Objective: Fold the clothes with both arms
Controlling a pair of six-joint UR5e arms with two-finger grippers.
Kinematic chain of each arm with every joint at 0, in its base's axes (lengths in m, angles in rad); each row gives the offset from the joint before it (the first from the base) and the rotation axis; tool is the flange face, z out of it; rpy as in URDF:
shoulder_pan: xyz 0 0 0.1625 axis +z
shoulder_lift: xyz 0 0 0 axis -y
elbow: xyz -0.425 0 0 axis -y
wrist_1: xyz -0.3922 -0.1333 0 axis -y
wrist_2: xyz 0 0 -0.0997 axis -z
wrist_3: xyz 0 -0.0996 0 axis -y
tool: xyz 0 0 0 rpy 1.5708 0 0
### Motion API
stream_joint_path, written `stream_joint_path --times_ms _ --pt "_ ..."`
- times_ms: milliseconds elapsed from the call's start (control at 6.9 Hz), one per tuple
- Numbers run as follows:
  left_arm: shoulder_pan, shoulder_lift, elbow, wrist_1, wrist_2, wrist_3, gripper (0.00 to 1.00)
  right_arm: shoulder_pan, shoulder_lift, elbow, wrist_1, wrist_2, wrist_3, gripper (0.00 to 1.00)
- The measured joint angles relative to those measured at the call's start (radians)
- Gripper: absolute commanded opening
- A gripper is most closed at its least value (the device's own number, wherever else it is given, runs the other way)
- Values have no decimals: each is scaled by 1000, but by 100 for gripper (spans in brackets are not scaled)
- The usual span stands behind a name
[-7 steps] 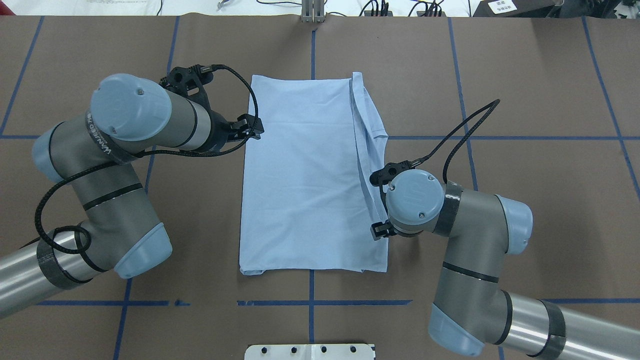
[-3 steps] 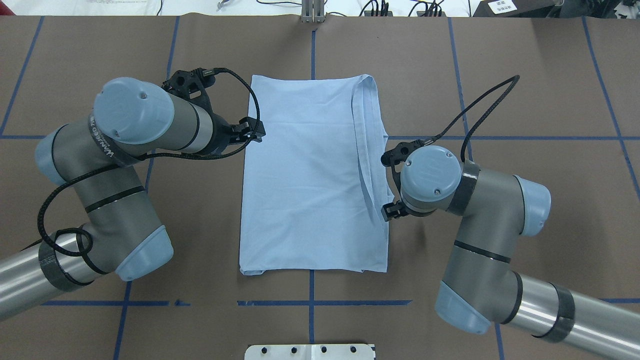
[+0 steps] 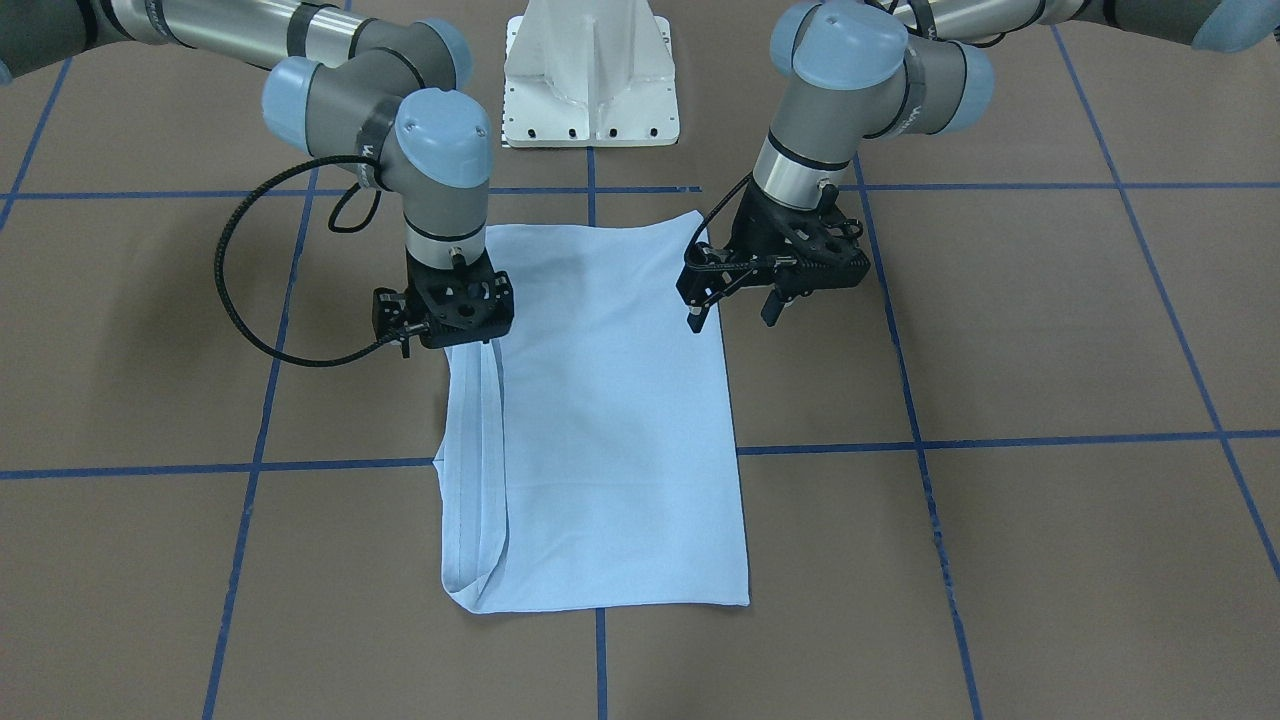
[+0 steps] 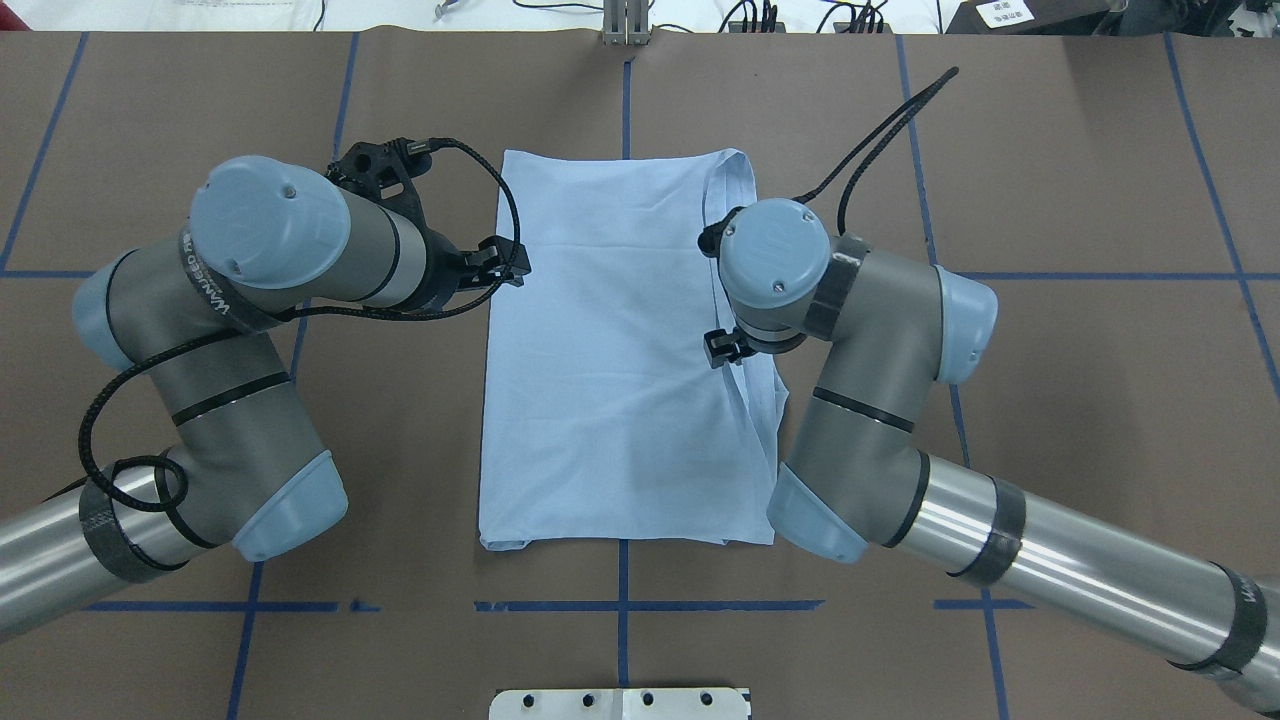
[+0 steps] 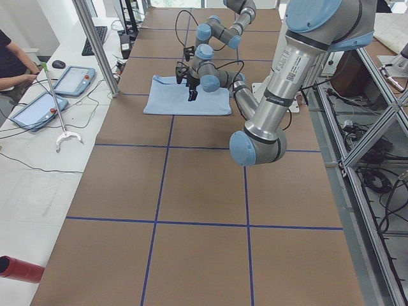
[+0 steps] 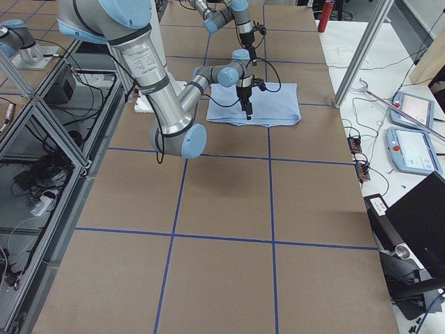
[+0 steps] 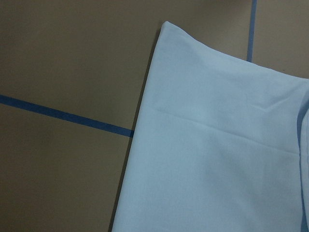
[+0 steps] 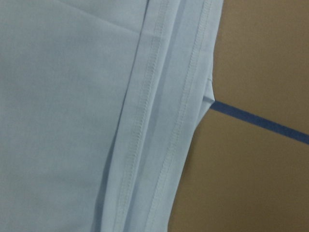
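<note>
Down the middle of the brown table, lying flat: the light blue T-shirt, already narrowed to a tall rectangle, sides turned in, stitched hems stacked along its right edge, print and collar out of sight. Reaching in from either side, the left arm and the right arm. Poised at the far part of the shirt's left edge, the left claw, spread wide and empty. Directly over the stacked hems on the right, the right claw, fingertips hidden under its own body, so wide or narrow cannot be told. Lengthwise folds judged done; probably left to do, the crosswise fold bringing one short end over the other, with no cloth visibly gripped yet.
</note>
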Motion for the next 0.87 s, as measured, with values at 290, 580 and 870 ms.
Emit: stream_joint_path --times_ms 290,580,870 --pt "0 0 2 0 -1 1 100 2 47 -90 15 1 -5 100" --pt "0 0 2 -1 -1 2 100 -2 52 -125 21 2 -5 100" --pt "0 0 2 -2 -1 2 100 -5 52 -130 22 2 -5 100"
